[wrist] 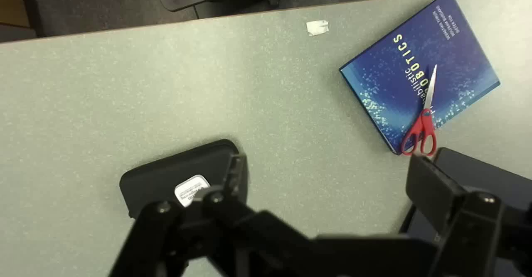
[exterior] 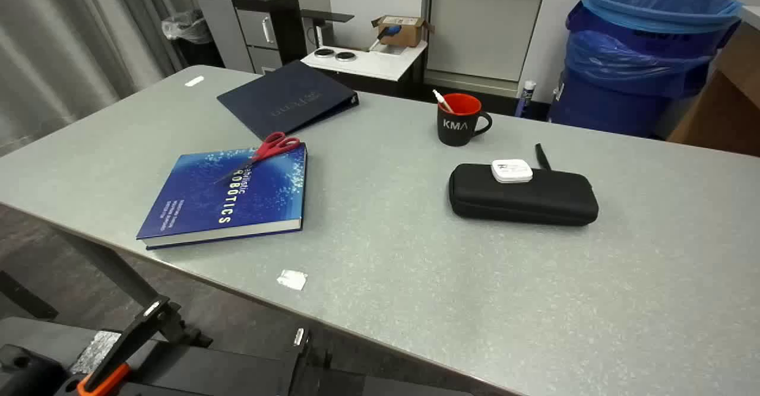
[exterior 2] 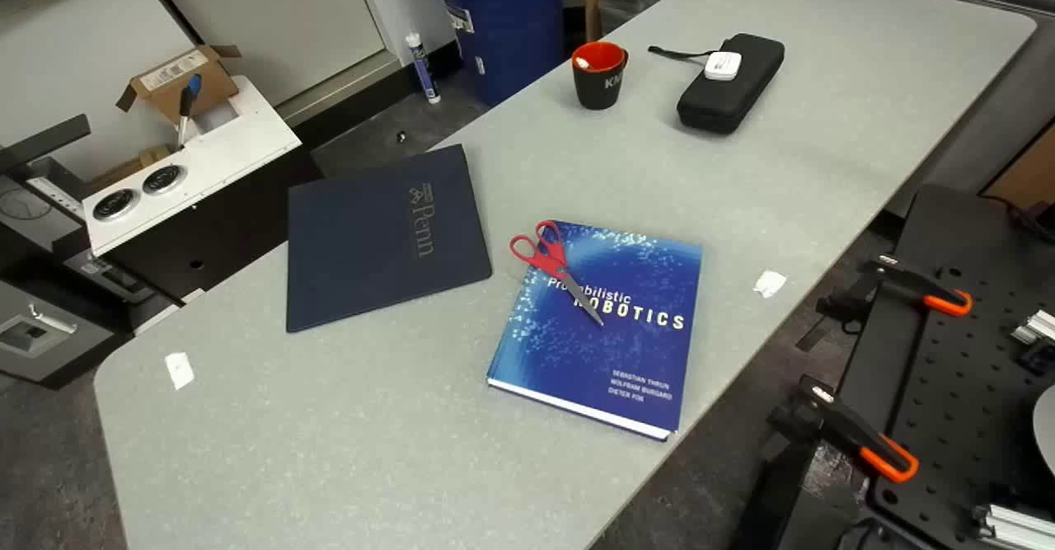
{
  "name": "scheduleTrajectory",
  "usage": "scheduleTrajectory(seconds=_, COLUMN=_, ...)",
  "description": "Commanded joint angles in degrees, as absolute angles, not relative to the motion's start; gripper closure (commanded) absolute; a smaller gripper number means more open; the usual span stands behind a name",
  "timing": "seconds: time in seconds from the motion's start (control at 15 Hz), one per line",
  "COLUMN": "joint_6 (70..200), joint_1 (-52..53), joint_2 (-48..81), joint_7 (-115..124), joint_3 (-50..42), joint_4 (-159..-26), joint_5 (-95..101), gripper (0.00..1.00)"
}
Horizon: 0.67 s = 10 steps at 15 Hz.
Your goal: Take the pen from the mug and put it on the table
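Observation:
The mug (exterior: 454,132) stands upright near the table's far edge in an exterior view; it is black outside and red inside. It also shows in an exterior view (exterior 2: 598,90). The pale pen (exterior: 442,101) leans in the mug with its upper end above the rim; only its tip (exterior 2: 583,63) shows in an exterior view. The table (exterior: 380,218) has a light-grey top, also under the wrist camera (wrist: 282,102). My gripper (wrist: 328,165) is open with nothing between its fingers, above the table. It is out of both exterior views. Mug and pen do not show in the wrist view.
A black case (exterior: 528,203) with a small white box (exterior: 512,171) on it lies near the mug. A blue book (exterior 2: 593,352) carries red-handled scissors (exterior 2: 550,260). A dark blue binder (exterior 2: 379,245) lies beside it. White scraps (exterior: 292,279) are on the tabletop.

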State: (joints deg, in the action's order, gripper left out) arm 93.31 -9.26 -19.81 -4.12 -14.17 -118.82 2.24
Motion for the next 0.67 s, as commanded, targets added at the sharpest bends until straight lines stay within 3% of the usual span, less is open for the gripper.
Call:
scheduleTrajectory(seconds=0.0, joint_6=93.21, joint_1=-9.94, joint_2=-19.67, joint_7=-4.32, joint_3=-13.62, joint_4=-118.72, joint_5=2.04, gripper=0.0)
scheduleTrajectory(seconds=0.6, joint_6=109.91, joint_1=-9.78, joint_2=5.8, joint_7=3.6, joint_3=-12.29, joint_4=-108.72, joint_5=-1.41, gripper=0.0)
